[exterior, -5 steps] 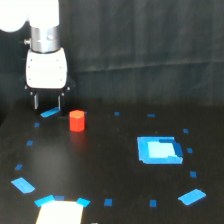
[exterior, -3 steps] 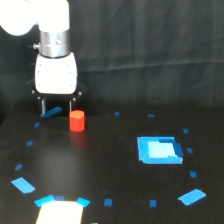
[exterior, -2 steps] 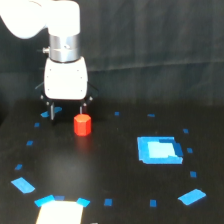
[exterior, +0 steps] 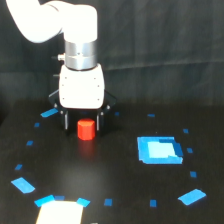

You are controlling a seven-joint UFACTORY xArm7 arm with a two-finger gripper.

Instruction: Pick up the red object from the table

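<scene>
a: where's the red object?
b: upright on the black counter, between the two fingers of the tool.
a: tool clamped on it?
b: no, spread wide, a finger on each side. the blue rectangle lies well apart, toward the exterior view's right.

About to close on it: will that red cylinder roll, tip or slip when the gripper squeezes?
The red object stands upright on its flat end on the table, so it probably won't roll. It looks short and squat, so tipping seems unlikely. Its matte, solid look suggests a stiff, grippable piece. The gripper straddles it, open.
</scene>
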